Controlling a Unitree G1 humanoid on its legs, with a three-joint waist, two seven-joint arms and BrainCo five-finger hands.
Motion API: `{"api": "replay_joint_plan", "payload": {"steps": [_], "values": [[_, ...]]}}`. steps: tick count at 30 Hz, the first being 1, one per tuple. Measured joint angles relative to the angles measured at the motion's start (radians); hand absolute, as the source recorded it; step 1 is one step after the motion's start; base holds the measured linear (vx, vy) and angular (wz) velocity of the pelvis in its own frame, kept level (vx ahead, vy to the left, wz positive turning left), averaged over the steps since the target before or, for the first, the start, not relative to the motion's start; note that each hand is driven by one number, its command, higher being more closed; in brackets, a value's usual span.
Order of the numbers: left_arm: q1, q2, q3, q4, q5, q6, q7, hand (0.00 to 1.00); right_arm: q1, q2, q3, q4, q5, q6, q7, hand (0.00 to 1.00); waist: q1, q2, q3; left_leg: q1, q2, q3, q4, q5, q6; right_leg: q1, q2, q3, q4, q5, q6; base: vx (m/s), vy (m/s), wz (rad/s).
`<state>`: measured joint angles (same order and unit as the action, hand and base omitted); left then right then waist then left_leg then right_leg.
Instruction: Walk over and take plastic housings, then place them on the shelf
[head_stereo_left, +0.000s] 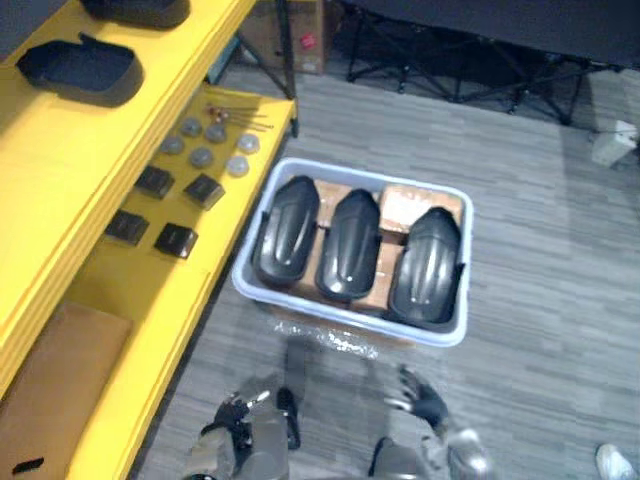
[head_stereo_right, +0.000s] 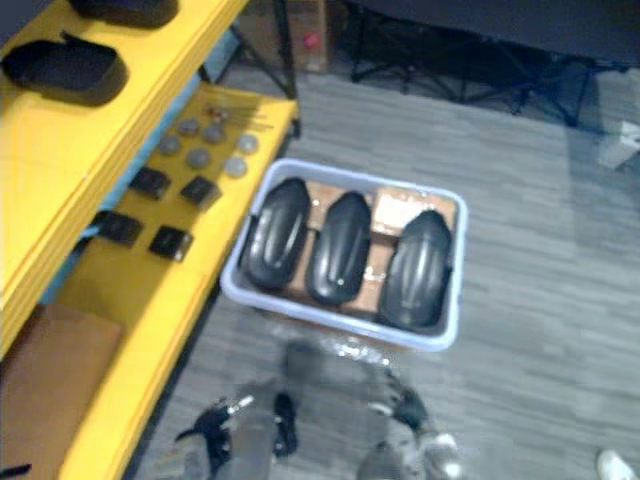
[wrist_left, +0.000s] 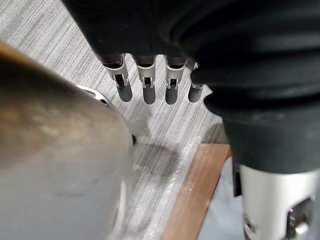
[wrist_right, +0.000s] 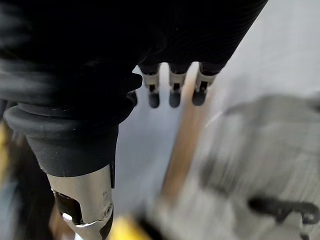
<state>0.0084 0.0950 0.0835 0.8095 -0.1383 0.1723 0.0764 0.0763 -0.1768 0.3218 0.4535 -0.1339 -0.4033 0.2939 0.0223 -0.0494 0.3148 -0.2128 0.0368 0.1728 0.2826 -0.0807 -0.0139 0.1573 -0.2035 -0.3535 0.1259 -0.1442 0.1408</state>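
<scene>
Three dark plastic housings lie side by side in a pale bin on the floor: left, middle, right. Brown cardboard lies under them. Another dark housing rests on the upper level of the yellow shelf at the left. My left hand and right hand hang low, short of the bin's near wall. In the wrist views the left fingers and the right fingers hang straight and hold nothing.
On the shelf's lower level lie small black square parts, grey round discs and a cardboard sheet. Dark folding stands line the back. A white shoe shows at the lower right corner. Grey floor spreads to the bin's right.
</scene>
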Motion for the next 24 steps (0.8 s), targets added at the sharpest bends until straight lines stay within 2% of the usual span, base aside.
{"api": "replay_joint_plan", "payload": {"steps": [2, 3, 5, 7, 8, 10, 11, 12, 14, 16, 20, 23, 24], "values": [[-0.001, 0.017, -0.029, 0.004, 0.011, -0.026, 0.001, 0.0, -0.098, -0.016, 0.145, -0.149, 0.032, -0.033, 0.019, 0.0, 0.034, -0.006, -0.003, 0.003, 0.016, -0.032, -0.015, 0.012, -0.008, 0.015, 0.028, -0.001, -0.017, 0.037, -0.022, 0.03, -0.009, 0.37], [-0.001, 0.017, -0.028, 0.003, 0.016, -0.03, 0.002, 0.0, -0.109, -0.018, 0.16, -0.178, 0.04, -0.033, 0.019, 0.0, 0.037, -0.006, -0.003, 0.004, 0.019, -0.035, -0.015, 0.012, -0.008, 0.016, 0.03, -0.001, -0.017, 0.042, -0.022, 0.05, 0.014, 0.24], [-0.004, 0.018, -0.028, 0.004, 0.054, -0.045, 0.003, 0.0, -0.205, -0.027, 0.211, -0.398, 0.16, -0.012, -0.002, 0.0, 0.059, -0.009, -0.006, 0.027, 0.034, -0.056, -0.017, 0.012, -0.008, 0.036, 0.048, 0.001, -0.013, 0.065, -0.041, 0.03, 0.023, 0.08], [-0.004, 0.024, -0.028, 0.013, 0.083, -0.06, 0.007, 0.0, -0.289, -0.028, 0.181, -0.475, 0.228, 0.008, -0.053, 0.0, 0.063, -0.014, -0.009, 0.051, 0.038, -0.056, -0.018, 0.012, -0.008, 0.051, 0.049, 0.003, -0.011, 0.07, -0.047, 0.0, 0.008, -0.08], [-0.004, 0.029, -0.028, 0.019, 0.104, -0.063, 0.008, 0.0, -0.339, -0.029, 0.142, -0.501, 0.257, 0.031, -0.097, 0.0, 0.063, -0.018, -0.014, 0.059, 0.039, -0.056, -0.018, 0.012, -0.008, 0.055, 0.049, 0.004, -0.01, 0.07, -0.047, -0.04, -0.001, -0.21], [-0.002, 0.042, -0.028, 0.028, 0.157, -0.07, 0.01, 0.0, -0.436, -0.04, -0.007, -0.521, 0.308, 0.09, -0.267, 0.0, 0.067, -0.021, -0.02, 0.071, 0.041, -0.055, -0.019, 0.012, -0.008, 0.059, 0.05, 0.014, -0.011, 0.07, -0.047, -0.07, -0.01, -0.31], [0.001, 0.045, -0.028, 0.03, 0.158, -0.07, 0.01, 0.0, -0.451, -0.056, -0.063, -0.521, 0.31, 0.109, -0.326, 0.0, 0.067, -0.02, -0.021, 0.073, 0.04, -0.055, -0.019, 0.012, -0.008, 0.058, 0.051, 0.026, -0.016, 0.07, -0.047, -0.1, -0.003, -0.27], [0.008, 0.049, -0.027, 0.031, 0.158, -0.07, 0.009, 0.0, -0.447, -0.084, -0.136, -0.523, 0.311, 0.131, -0.401, 0.0, 0.062, -0.016, -0.022, 0.073, 0.04, -0.055, -0.019, 0.012, -0.008, 0.057, 0.052, 0.03, -0.019, 0.07, -0.047, -0.09, 0.007, -0.18], [0.026, 0.053, -0.027, 0.028, 0.159, -0.073, 0.007, 0.0, -0.42, -0.11, -0.221, -0.523, 0.311, 0.161, -0.484, 0.0, 0.051, -0.013, -0.024, 0.075, 0.039, -0.055, -0.022, 0.012, -0.008, 0.055, 0.051, 0.034, -0.02, 0.07, -0.047, -0.09, 0.029, -0.13], [0.075, 0.055, -0.025, 0.025, 0.185, -0.087, 0.001, 0.0, -0.324, -0.123, -0.365, -0.523, 0.318, 0.178, -0.58, 0.0, 0.04, -0.01, -0.027, 0.093, 0.036, -0.051, -0.041, 0.013, -0.009, 0.05, 0.048, 0.061, -0.02, 0.069, -0.047, -0.11, 0.039, -0.26], [0.141, 0.054, -0.016, 0.015, 0.187, -0.117, -0.005, 0.0, -0.15, -0.129, -0.544, -0.513, 0.324, 0.177, -0.639, 0.0, 0.012, -0.012, -0.034, 0.095, 0.019, -0.048, -0.129, 0.068, -0.016, 0.007, 0.038, 0.07, -0.031, 0.065, -0.049, -0.13, 0.016, -0.18], [0.154, 0.056, -0.015, 0.01, 0.187, -0.124, -0.004, 0.0, -0.058, -0.128, -0.647, -0.433, 0.345, 0.185, -0.644, 0.0, 0.003, -0.027, -0.047, 0.113, -0.013, -0.03, -0.219, 0.131, -0.019, -0.018, 0.012, 0.081, -0.04, 0.003, -0.016, -0.13, -0.029, -0.11], [0.162, 0.056, -0.013, 0.01, 0.187, -0.125, -0.004, 0.0, -0.03, -0.123, -0.686, -0.386, 0.368, 0.186, -0.645, 0.0, -0.011, -0.016, -0.053, 0.137, -0.014, -0.04, -0.268, 0.164, -0.019, -0.023, 0.015, 0.078, -0.033, -0.009, -0.027, -0.14, -0.06, 0.04]]}}
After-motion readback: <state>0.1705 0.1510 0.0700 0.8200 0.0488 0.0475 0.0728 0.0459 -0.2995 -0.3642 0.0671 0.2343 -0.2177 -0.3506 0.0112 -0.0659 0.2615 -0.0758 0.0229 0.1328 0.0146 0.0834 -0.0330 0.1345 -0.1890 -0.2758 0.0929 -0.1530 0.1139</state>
